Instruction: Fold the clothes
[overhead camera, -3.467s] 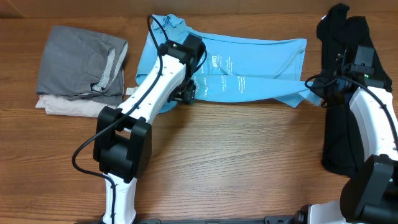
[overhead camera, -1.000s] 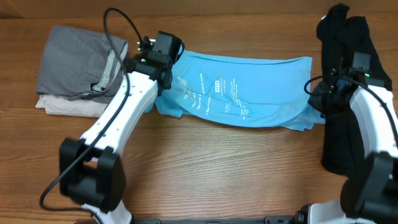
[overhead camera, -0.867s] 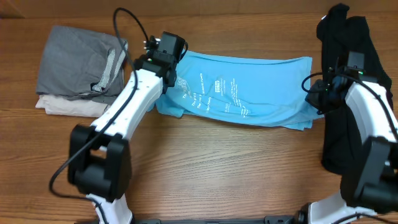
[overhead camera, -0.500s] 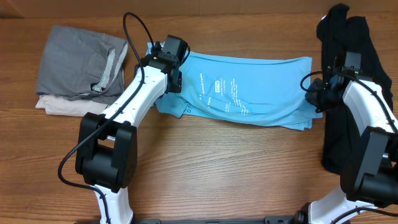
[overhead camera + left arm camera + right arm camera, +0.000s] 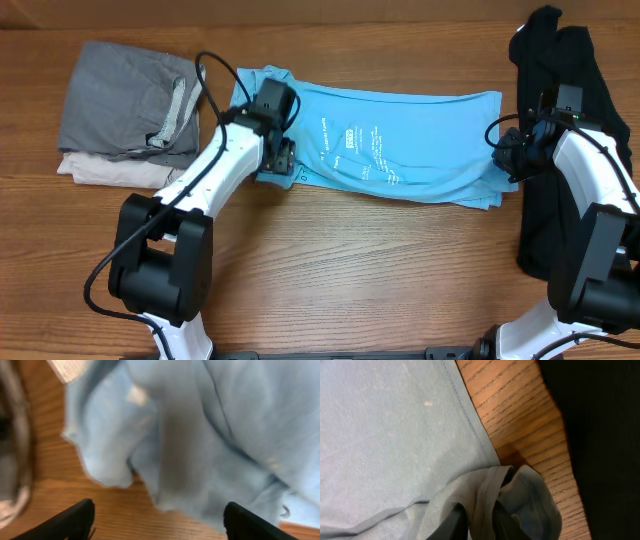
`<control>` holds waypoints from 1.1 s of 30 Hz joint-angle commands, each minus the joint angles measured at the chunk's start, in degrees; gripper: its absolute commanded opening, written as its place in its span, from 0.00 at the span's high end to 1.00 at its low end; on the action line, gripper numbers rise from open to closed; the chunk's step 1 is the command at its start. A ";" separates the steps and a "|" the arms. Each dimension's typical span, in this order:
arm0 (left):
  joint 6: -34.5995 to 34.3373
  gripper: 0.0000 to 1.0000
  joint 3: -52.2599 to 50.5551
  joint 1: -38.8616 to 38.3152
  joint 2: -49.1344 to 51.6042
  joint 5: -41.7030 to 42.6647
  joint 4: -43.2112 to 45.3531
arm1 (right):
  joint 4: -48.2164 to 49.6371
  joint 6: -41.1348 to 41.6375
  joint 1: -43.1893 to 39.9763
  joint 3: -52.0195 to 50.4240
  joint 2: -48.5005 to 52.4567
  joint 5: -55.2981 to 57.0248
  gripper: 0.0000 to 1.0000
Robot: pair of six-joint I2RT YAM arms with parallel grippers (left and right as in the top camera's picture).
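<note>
Overhead has the shirt point(image 5: 400, 140) lying as a long band on the table point(image 5: 380, 270), between the grey pile point(image 5: 125, 100) and the black garment point(image 5: 545, 240). Left gripper point(image 5: 283, 160) sits over its left end, jaws spread wide and holding nothing. Right gripper point(image 5: 503, 152) is pinched on a bunched fold at the right end.
</note>
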 commanded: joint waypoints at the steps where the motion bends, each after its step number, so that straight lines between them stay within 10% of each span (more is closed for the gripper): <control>1: 3.65 0.11 -5.92 1.14 -0.76 2.86 5.49 | 0.13 -0.15 -0.35 0.04 -0.35 0.31 0.81; 10: 7.87 0.17 -9.14 2.43 -0.74 3.19 12.52 | 0.24 -0.15 -0.35 0.04 -0.35 0.33 0.80; 25: 9.44 0.94 -9.31 2.43 -0.66 4.20 15.89 | 0.70 -0.11 -0.35 0.04 -0.35 0.31 0.82; 33: 5.97 0.96 0.17 2.75 -4.33 3.78 3.48 | -6.10 -0.13 -0.35 5.05 -1.68 -2.78 0.96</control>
